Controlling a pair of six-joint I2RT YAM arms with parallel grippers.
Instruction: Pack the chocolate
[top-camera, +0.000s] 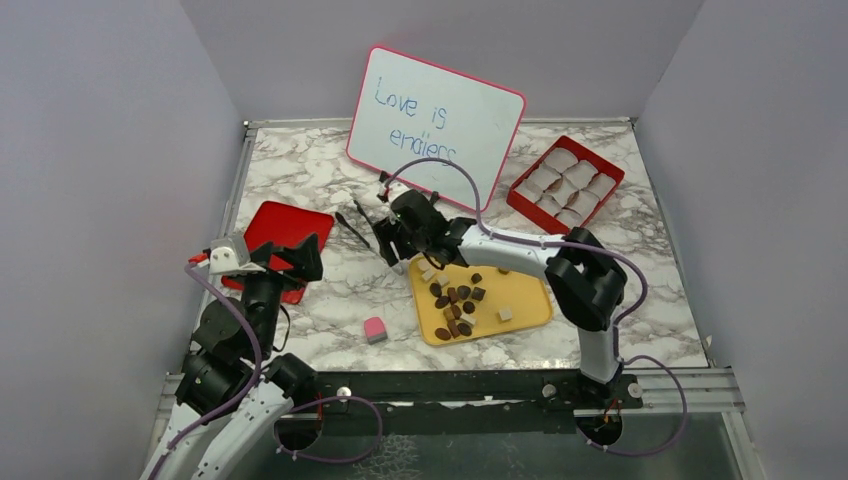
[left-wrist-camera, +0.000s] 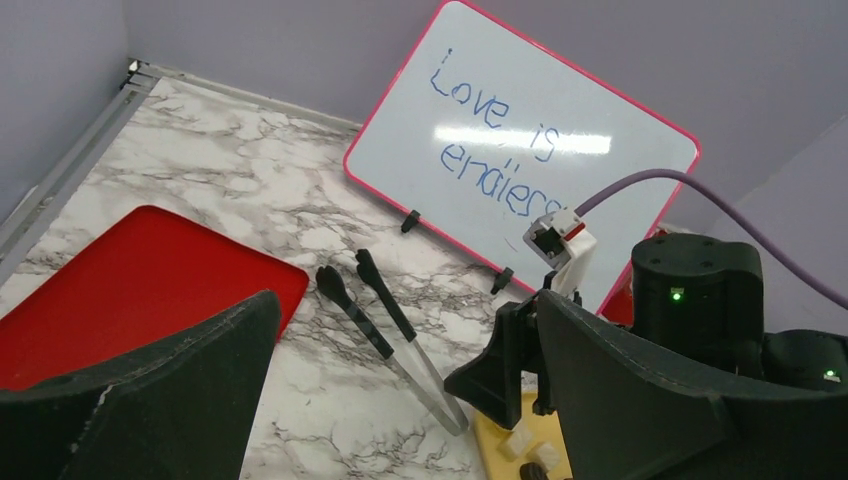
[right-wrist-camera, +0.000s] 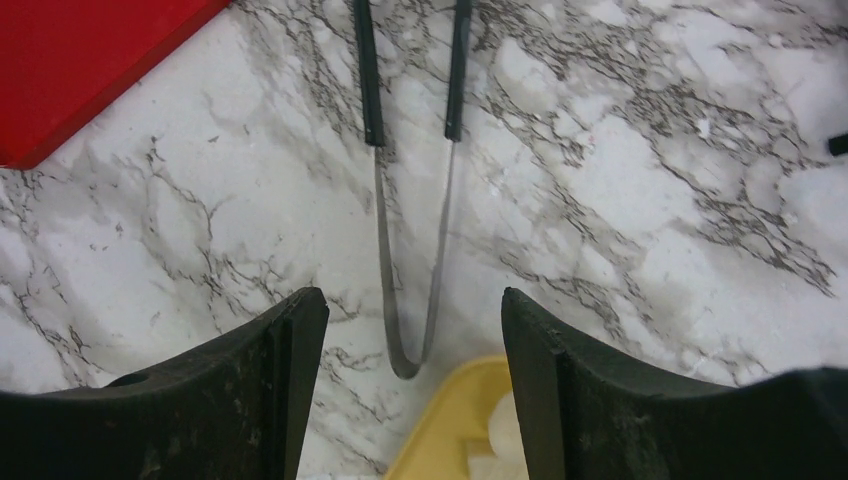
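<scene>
Right fingers (right-wrist-camera: 250, 400) spread astride the bend of the tongs (right-wrist-camera: 410, 250), arms of these running straight away across the tabletop (top-camera: 330, 170) toward the red lid (top-camera: 285, 225), chocolate (top-camera: 455, 300) just behind on the yellow tray (top-camera: 530, 305), nearer this arm than the wide-spread left fingers (left-wrist-camera: 150, 400) by that lid.

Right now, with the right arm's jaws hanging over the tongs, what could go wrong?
1. The right gripper sits over the bent end of the tongs, close beside the yellow tray corner. If it closes here, a jaw could catch the rim and jolt the chocolate.
2. The tongs lie flat on the marble table with thin metal arms, so the jaws may slip off or pinch only one arm.
</scene>
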